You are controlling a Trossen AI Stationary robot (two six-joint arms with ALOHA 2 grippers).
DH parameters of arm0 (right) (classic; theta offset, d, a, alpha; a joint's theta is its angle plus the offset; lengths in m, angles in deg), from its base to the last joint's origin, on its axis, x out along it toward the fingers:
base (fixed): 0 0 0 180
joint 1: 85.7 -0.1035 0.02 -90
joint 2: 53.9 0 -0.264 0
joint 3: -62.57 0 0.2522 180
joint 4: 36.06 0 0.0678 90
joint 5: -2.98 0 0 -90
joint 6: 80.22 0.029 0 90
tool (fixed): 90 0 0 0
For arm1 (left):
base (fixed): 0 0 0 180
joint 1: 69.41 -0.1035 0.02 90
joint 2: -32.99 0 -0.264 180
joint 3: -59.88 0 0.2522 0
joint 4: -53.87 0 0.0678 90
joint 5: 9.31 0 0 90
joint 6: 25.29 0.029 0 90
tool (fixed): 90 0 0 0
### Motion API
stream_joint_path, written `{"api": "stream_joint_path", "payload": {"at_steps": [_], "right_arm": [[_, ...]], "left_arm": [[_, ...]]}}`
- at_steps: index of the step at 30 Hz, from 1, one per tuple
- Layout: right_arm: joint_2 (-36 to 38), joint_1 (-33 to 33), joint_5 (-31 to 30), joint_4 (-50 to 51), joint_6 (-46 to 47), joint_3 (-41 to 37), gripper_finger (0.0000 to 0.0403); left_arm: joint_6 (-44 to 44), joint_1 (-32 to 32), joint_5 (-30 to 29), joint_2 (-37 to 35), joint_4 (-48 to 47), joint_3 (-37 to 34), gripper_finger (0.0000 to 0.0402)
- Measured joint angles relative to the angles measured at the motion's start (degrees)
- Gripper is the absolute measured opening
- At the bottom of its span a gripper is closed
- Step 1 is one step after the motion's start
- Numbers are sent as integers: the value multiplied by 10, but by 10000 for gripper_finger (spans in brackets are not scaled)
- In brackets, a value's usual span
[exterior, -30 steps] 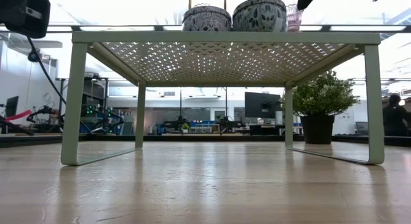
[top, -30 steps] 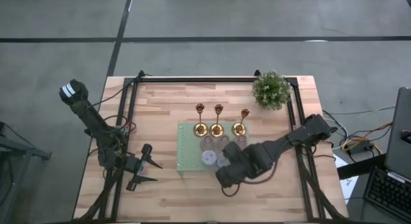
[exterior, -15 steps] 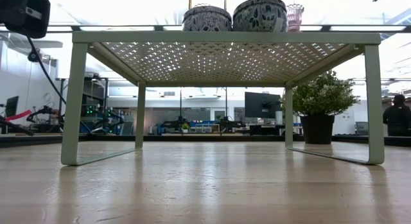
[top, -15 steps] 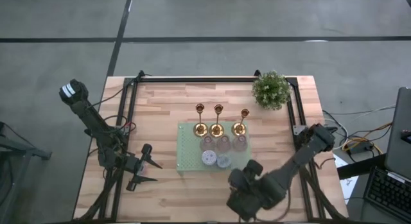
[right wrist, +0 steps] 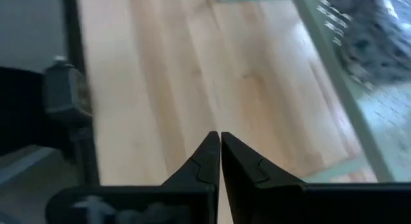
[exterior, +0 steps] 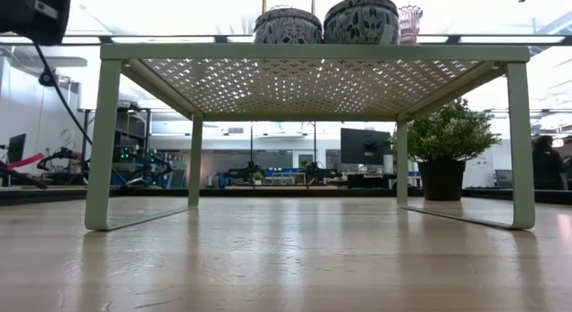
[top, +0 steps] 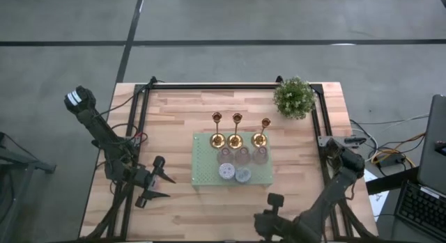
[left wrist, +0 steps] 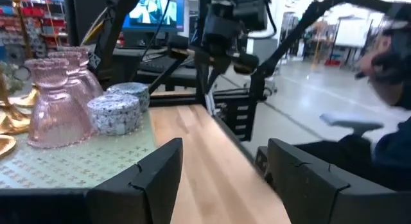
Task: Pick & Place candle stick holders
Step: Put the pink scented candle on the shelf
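High view: right gripper [top: 268, 225] has pulled back to table's near edge, fingers shut, empty. Holders [top: 237, 149] all sit on rack [top: 202, 166]. Left gripper [top: 155, 187] waits, part open, empty. Looks done.

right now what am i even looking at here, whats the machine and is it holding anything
It is a robot with two dark arms at a wooden table. One picture looks straight down, one looks level across the tabletop, and two come from cameras on the arms' wrists. A green perforated rack carries three gold candle stick holders, pink glass holders and two patterned squat ones. A potted plant stands in a corner. The left pincer waits open near the table's left edge; the right pincer is shut and empty at the near edge. Nothing is held.
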Motion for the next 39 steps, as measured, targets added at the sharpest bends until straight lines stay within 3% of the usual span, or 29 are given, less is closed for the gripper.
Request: {"api": "stream_joint_path", "payload": {"at_steps": [4,12,17,23,27,31,35,39], "right_arm": [[-4,-10,-6,-75,-87,-14,8],[23,-12,50,-287,-234,-114,8],[67,-5,117,-417,-294,-213,8],[145,1,207,-614,-388,-350,8],[195,0,234,-730,-407,-442,8],[235,0,232,-809,-404,-536,8],[256,1,230,-912,-404,-618,8],[259,1,230,-975,-399,-672,8]], "left_arm": [[-50,0,-3,0,-2,12,232],[-168,-1,1,0,0,21,232],[-159,3,0,1,1,45,232],[-38,17,-49,1,-42,122,232],[-58,19,-119,1,-220,199,232],[-213,19,-141,6,-503,298,232],[-386,20,-122,34,-743,392,232],[-522,17,-63,85,-934,471,232]]}}
